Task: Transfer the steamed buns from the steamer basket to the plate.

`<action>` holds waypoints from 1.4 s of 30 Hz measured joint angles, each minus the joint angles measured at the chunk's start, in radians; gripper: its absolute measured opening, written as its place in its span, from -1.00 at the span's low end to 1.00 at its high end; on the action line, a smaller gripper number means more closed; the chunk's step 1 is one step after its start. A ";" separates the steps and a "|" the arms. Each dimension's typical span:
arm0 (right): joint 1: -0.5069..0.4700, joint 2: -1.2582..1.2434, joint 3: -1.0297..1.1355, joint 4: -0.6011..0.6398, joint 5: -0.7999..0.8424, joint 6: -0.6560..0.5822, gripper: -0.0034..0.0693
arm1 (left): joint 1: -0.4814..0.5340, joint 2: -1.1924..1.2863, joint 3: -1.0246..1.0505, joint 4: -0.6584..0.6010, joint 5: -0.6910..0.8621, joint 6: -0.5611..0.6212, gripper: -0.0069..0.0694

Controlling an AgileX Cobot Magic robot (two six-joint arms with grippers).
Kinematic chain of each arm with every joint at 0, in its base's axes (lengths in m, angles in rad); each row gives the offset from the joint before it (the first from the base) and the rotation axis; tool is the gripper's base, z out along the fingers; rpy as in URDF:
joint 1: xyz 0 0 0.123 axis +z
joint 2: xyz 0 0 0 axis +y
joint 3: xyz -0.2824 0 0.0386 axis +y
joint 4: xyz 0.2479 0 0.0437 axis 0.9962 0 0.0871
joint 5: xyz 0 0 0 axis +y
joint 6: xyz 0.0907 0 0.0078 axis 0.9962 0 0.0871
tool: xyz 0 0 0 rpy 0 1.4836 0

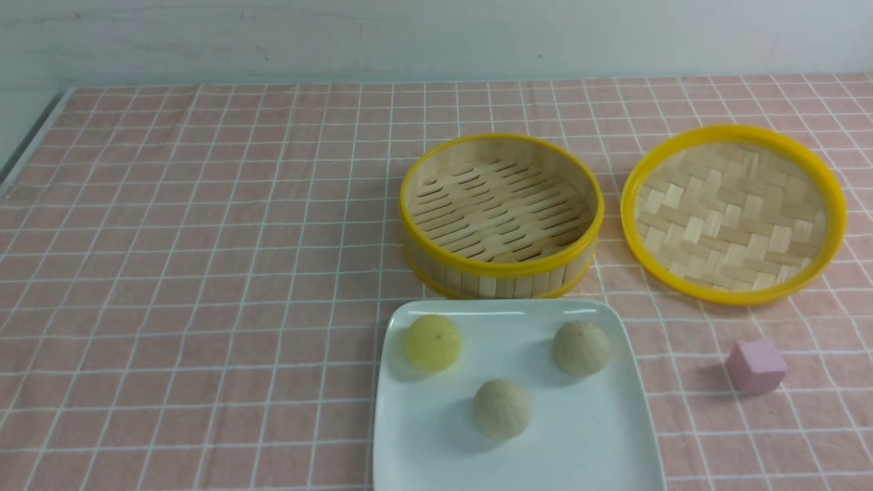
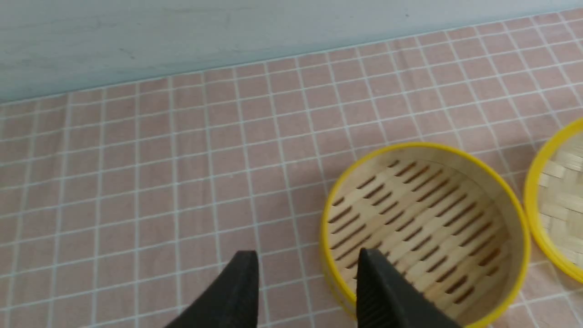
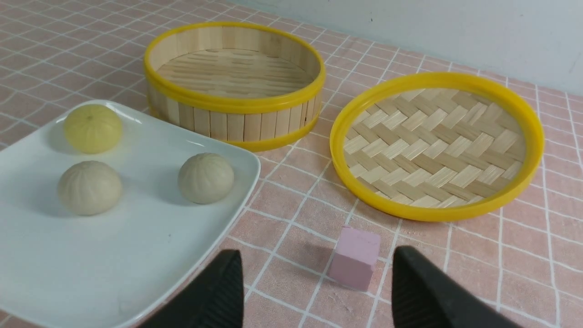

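Three steamed buns lie on the white square plate [image 1: 580,443]: a pale yellow bun [image 1: 434,342] at its far left, a beige bun [image 1: 581,348] at its far right and a beige bun [image 1: 502,408] in the middle. The steamer basket [image 1: 501,273] stands just behind the plate with nothing in it. Neither arm shows in the front view. In the left wrist view my left gripper [image 2: 307,259] is open above the cloth beside the steamer basket [image 2: 514,209], holding nothing. In the right wrist view my right gripper [image 3: 316,259] is open and holds nothing, near the plate [image 3: 136,255].
The shallow woven lid [image 1: 733,213] with a yellow rim lies right of the basket. A small pink cube [image 1: 756,366] sits on the pink checked cloth to the right of the plate. The table's left edge [image 1: 27,146] runs along the far left.
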 joint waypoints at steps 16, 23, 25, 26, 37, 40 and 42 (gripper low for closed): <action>0.000 0.000 0.000 0.000 -0.001 0.000 0.31 | 0.000 0.094 0.000 0.018 -0.095 -0.007 -0.13; 0.000 0.000 0.000 0.000 -0.001 0.000 0.31 | 0.000 0.159 0.144 0.128 -0.256 -0.007 -0.14; 0.000 0.000 0.000 0.000 0.000 0.000 0.31 | 0.000 0.114 0.347 0.170 -0.396 -0.007 -0.14; 0.000 0.000 0.000 0.000 0.000 0.000 0.31 | 0.000 0.087 0.416 0.196 -0.441 -0.007 -0.14; 0.000 0.000 0.000 0.000 0.000 0.000 0.31 | 0.229 -0.277 1.255 0.292 -0.848 -0.222 -0.14; 0.000 0.000 0.000 0.000 0.000 0.000 0.31 | 0.374 -0.411 1.448 0.289 -0.877 -0.345 -0.14; 0.000 0.000 0.000 0.000 0.000 0.000 0.31 | 0.427 -0.462 1.508 0.297 -0.892 -0.369 -0.14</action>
